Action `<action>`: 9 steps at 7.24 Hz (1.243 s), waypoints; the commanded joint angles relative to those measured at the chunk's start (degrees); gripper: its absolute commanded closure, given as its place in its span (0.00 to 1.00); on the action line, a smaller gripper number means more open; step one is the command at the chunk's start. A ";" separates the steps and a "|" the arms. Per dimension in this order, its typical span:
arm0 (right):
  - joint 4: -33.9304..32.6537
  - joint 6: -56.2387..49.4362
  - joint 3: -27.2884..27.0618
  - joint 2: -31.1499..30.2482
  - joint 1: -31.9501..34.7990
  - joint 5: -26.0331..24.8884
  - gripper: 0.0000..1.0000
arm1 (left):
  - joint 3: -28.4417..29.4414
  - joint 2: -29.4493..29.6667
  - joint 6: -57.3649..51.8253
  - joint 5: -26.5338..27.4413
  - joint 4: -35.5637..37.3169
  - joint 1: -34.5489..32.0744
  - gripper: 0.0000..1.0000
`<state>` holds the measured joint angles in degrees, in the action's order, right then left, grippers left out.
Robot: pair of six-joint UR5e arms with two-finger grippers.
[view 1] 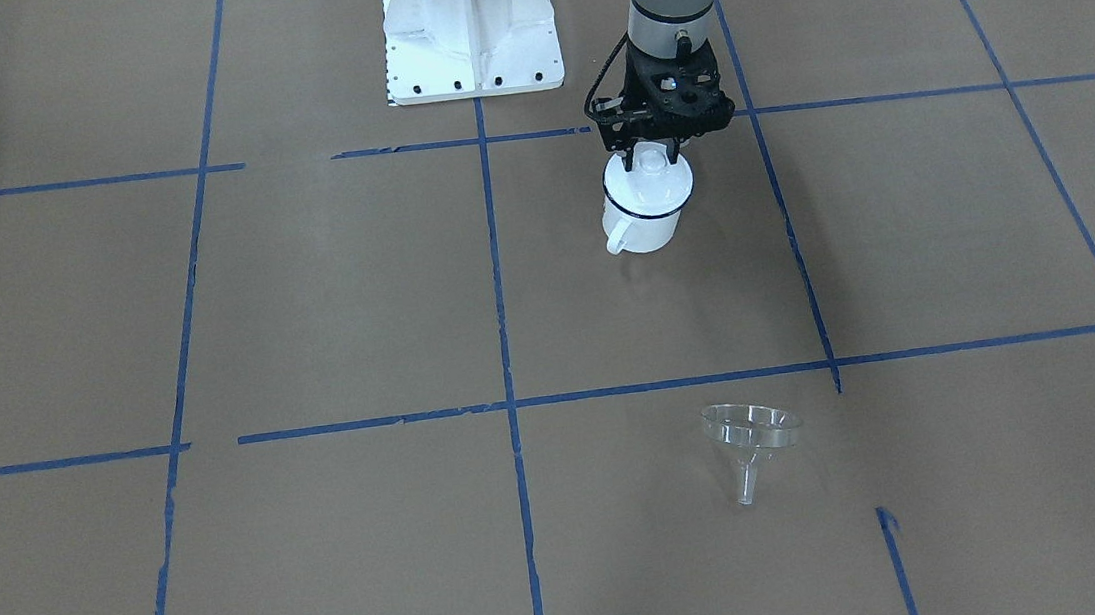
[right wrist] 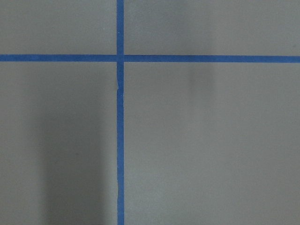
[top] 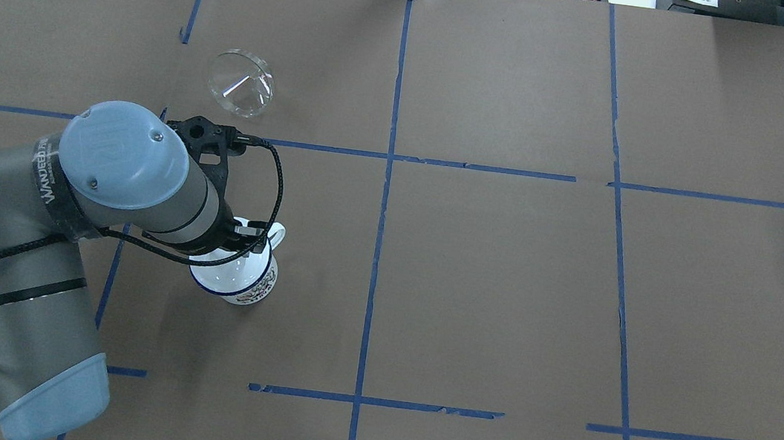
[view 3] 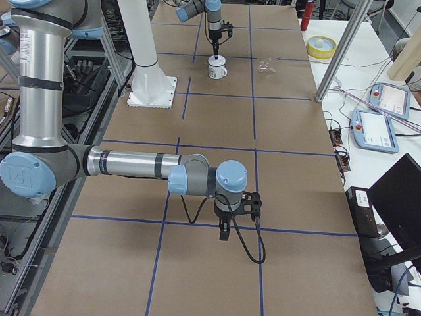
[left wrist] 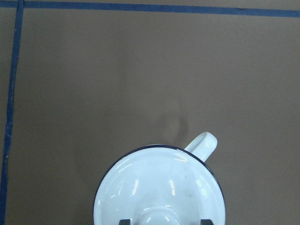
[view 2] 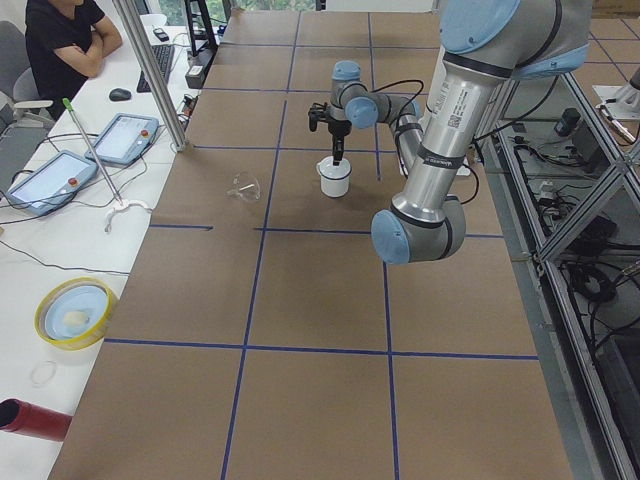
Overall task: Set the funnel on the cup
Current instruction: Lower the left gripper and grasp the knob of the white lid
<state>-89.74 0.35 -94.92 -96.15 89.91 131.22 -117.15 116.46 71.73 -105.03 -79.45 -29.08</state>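
The cup [view 1: 645, 223] is a white enamel mug with a dark blue rim, standing upright with a round white lid [view 1: 648, 185] on it. My left gripper [view 1: 650, 152] hangs straight over it, its fingers on either side of the lid's knob with gaps showing, and it is half open and closing. In the left wrist view the lid [left wrist: 159, 187] fills the bottom and the cup's handle [left wrist: 202, 142] points up and to the right. The clear funnel [view 1: 750, 432] lies on its side well away from the cup, also in the overhead view [top: 240, 82]. My right gripper [view 3: 223, 230] hangs over bare table; I cannot tell its state.
The robot's white base plate [view 1: 471, 34] stands behind the cup. A yellow bowl [view 2: 75, 312] and tablets [view 2: 50, 180] lie on the side bench beyond the table's far edge. Blue tape lines [top: 388, 175] cross the brown table.
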 commanded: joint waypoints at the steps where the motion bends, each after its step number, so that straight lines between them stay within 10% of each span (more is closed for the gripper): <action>1: 0.00 0.00 0.00 0.00 0.00 0.00 0.00 | 0.00 -0.09 -0.01 0.00 0.00 -0.01 0.43; 4: 0.00 0.00 0.00 0.00 0.00 0.00 0.00 | 0.00 -0.88 -0.10 0.00 -0.09 -0.01 0.54; 7: 0.00 0.00 0.00 0.00 0.00 0.00 0.00 | -0.88 -0.80 -0.10 -0.26 0.00 -0.01 1.00; 9: 0.00 0.00 0.00 0.00 0.00 0.00 0.00 | -3.59 -0.71 -0.10 -0.44 0.61 -0.71 1.00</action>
<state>-89.74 0.35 -94.92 -96.15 89.91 131.22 -119.02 115.74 71.63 -105.34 -79.21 -29.45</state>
